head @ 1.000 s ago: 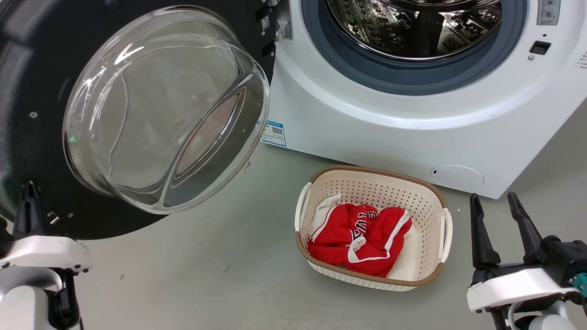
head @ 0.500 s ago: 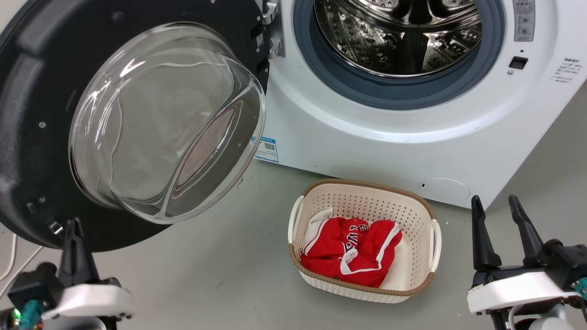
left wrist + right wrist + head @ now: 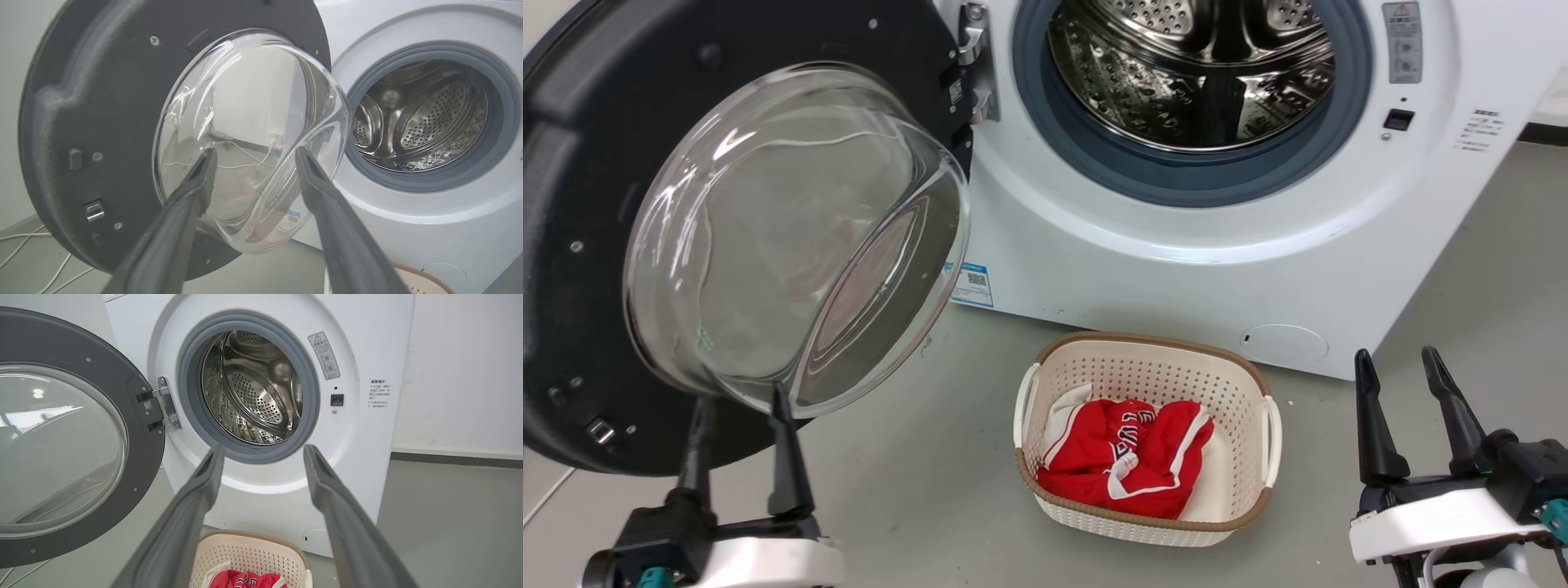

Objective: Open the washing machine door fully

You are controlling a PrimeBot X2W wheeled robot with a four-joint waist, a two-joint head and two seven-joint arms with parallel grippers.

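The left claw (image 3: 738,398) is seen left of the washing machine (image 3: 1176,253), its fingers spread apart and empty, with the tips below the glass bowl of the washing machine door (image 3: 572,163). The door is held wide open on its hinge. A cream laundry basket (image 3: 1147,339) with a red garment (image 3: 1127,457) is set before the machine. The right claw (image 3: 1394,354) is kept apart and empty, at the machine's lower right.

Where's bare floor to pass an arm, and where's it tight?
Bare grey floor lies between the round black glass-bowled washing machine door and the cream perforated basket, and between basket and right gripper. Tight: between basket and white washing machine, and around the left gripper by the door's bowl.
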